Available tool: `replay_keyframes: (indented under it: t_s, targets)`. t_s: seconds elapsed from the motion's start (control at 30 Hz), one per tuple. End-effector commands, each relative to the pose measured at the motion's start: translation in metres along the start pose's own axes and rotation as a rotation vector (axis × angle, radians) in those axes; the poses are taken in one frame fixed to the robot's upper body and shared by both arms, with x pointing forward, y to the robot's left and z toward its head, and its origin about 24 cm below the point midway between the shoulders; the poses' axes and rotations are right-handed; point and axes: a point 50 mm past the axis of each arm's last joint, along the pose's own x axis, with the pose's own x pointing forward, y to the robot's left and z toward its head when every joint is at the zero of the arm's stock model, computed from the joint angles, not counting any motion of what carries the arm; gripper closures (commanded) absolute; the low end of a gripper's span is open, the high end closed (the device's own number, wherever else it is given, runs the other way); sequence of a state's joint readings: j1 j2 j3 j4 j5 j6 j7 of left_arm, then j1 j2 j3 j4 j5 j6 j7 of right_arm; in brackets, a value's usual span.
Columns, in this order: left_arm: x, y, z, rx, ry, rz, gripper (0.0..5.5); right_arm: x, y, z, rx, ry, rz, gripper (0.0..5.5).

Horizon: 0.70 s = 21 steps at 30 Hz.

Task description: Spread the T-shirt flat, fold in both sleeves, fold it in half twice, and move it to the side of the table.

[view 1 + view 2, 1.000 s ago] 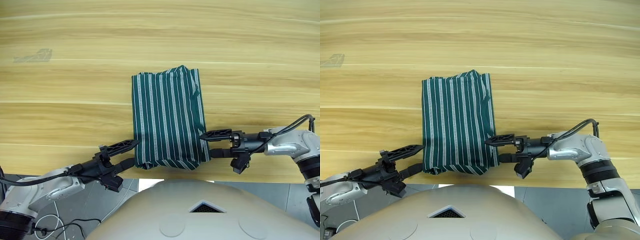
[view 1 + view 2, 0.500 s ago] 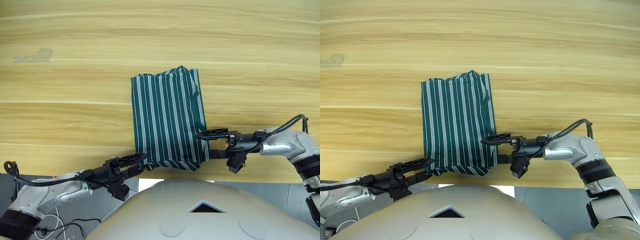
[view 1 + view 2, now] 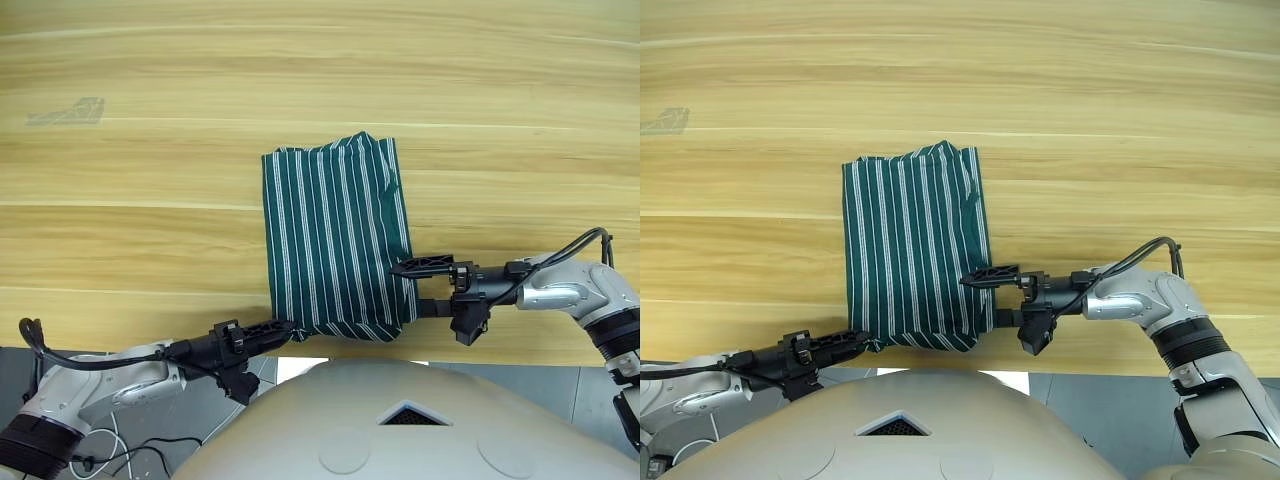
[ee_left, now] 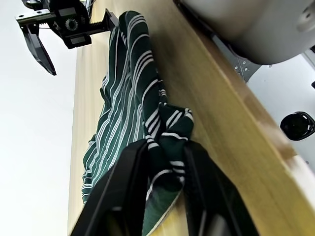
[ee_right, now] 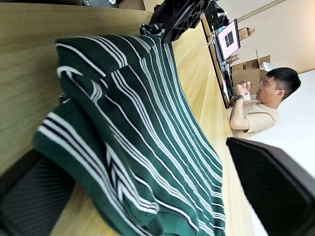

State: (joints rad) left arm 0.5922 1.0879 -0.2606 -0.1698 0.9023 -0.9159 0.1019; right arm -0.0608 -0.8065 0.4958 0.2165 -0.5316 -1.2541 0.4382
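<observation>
My left gripper [image 3: 280,326] has clamped the folded T-shirt's [image 3: 335,240] near corner. The right gripper [image 3: 408,288] gapes open. I judge the last fold is left.

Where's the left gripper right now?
In the head views, the left gripper is at the table's near edge, clamped on the folded T-shirt's near-left corner.

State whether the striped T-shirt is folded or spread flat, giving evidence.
Folded: the T-shirt forms a compact rectangle with no sleeves showing, and the right wrist view shows stacked layers.
</observation>
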Motion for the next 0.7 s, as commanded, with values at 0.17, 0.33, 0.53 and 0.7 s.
replay_keyframes:
  t_s: [0.17, 0.33, 0.53, 0.7]
  targets:
    - [-0.0092, -0.0421, 0.0019, -0.026, 0.052, -0.269, 4.97, -0.0042, 0.0215, 0.0004, 0.068, 0.042, 0.139, 2.05]
    - [-0.0081, -0.0416, 0.0026, -0.026, 0.050, -0.263, 5.16, -0.0042, 0.0237, 0.0007, 0.080, 0.044, 0.146, 3.00]
    - [-0.0070, -0.0375, -0.0003, -0.014, 0.055, -0.252, 5.27, -0.0038, 0.0227, 0.0001, 0.074, 0.046, 0.147, 4.20]
    - [-0.0062, -0.0343, -0.0024, -0.004, 0.058, -0.245, 5.29, -0.0031, 0.0224, -0.0005, 0.073, 0.046, 0.147, 5.06]
